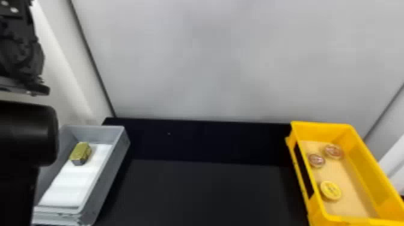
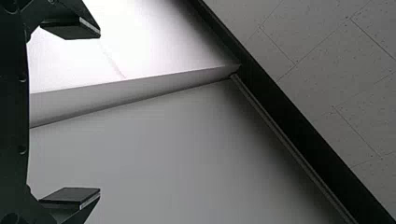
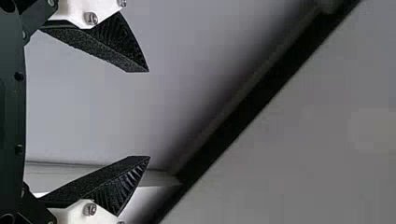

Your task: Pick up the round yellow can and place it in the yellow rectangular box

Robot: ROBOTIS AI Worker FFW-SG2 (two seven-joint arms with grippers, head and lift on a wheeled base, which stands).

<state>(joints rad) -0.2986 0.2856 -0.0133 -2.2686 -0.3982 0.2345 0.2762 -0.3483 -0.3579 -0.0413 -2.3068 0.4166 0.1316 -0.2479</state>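
Hovering left of yellow rectangular box (image 1: pixel 371 171), my left gripper (image 1: pixel 22 55) — fingers apart; right gripper (image 3: pixel 149 114) likewise. Inside box — round yellow can (image 1: pixel 331 190).

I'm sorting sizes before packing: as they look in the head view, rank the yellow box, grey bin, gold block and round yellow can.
1. Yellow box
2. Grey bin
3. Gold block and round yellow can: too alike to rank

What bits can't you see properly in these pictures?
Head view: part of the gray bin's left wall, hidden behind the left arm.
Head view: the near end of the yellow rectangular box, cut off by the picture's edge.
Head view: marks on the round yellow can, too small.
Head view: what the gold-topped block is, too small.
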